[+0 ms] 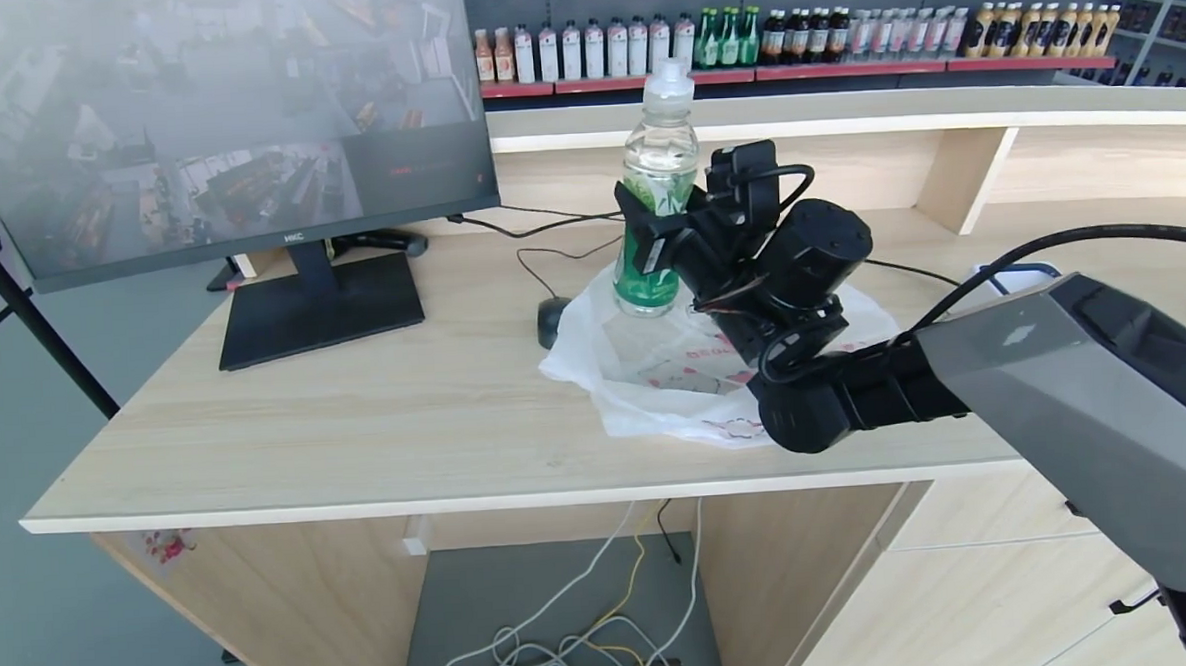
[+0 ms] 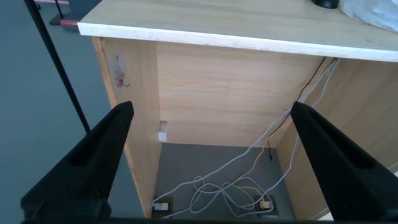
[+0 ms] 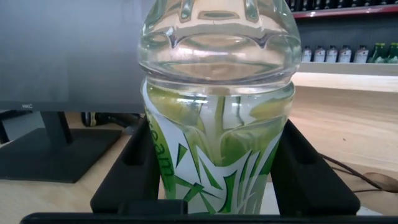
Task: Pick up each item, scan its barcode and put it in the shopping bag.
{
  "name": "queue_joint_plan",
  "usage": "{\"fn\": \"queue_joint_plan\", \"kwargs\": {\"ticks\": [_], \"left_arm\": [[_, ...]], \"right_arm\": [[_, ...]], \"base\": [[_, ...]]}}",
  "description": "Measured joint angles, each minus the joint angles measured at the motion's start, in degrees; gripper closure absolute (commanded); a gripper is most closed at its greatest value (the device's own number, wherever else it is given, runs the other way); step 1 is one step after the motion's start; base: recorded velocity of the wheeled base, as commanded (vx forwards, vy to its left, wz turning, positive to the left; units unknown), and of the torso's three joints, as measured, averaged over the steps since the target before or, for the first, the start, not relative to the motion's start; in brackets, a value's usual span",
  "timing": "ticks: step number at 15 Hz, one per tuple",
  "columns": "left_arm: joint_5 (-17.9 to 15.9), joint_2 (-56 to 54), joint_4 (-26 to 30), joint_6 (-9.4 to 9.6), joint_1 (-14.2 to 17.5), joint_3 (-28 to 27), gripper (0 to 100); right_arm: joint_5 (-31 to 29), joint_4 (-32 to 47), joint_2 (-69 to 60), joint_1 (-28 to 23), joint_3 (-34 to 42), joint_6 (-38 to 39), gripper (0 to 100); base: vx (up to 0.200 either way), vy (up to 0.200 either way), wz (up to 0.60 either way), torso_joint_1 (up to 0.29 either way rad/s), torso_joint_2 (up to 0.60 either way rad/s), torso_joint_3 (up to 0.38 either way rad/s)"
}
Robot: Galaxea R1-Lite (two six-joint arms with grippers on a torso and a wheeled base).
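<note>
Pale wooden desk (image 1: 357, 423) carries a dark monitor (image 1: 213, 119) at its back left corner and a crumpled white shopping bag (image 1: 675, 369) toward its right front edge. The right gripper (image 1: 653, 225) is clamped around the green-labelled middle of a clear bottle (image 1: 659, 190), upright above the bag's far side. The left gripper (image 2: 211, 109) is held out in front of the desk, a little above its top, spread wide and empty. A black mouse (image 1: 550, 320) sits just beside the bag.
</note>
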Motion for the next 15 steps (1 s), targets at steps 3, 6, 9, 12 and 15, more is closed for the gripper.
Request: {"fn": "queue_joint_plan", "kwargs": {"ticks": [3, 6, 9, 12, 15], "left_arm": [[0.0, 0.0, 0.0, 0.02, 0.0, 0.0, 0], [0.0, 0.0, 0.0, 0.0, 0.0, 0.0, 0], [0.0, 0.0, 0.0, 0.0, 0.0, 0.0, 0], [0.0, 0.0, 0.0, 0.0, 0.0, 0.0, 0], [0.0, 0.0, 0.0, 0.02, 0.0, 0.0, 0]], "right_arm": [[-0.1, -0.4, 0.6, 0.0, 0.2, 0.0, 100], [-0.3, -0.6, 1.0, 0.1, 0.6, -0.1, 100], [-0.3, -1.7, 1.3, 0.2, 2.3, 0.0, 100], [-0.4, -3.9, 1.8, 0.2, 4.5, 0.1, 100], [-0.3, -4.3, 2.2, 0.3, 6.4, 0.4, 100]], "base": [[0.0, 0.0, 0.0, 0.0, 0.0, 0.0], [0.0, 0.0, 0.0, 0.0, 0.0, 0.0], [0.0, 0.0, 0.0, 0.0, 0.0, 0.0], [0.0, 0.0, 0.0, 0.0, 0.0, 0.0], [0.0, 0.0, 0.0, 0.0, 0.0, 0.0]]}}
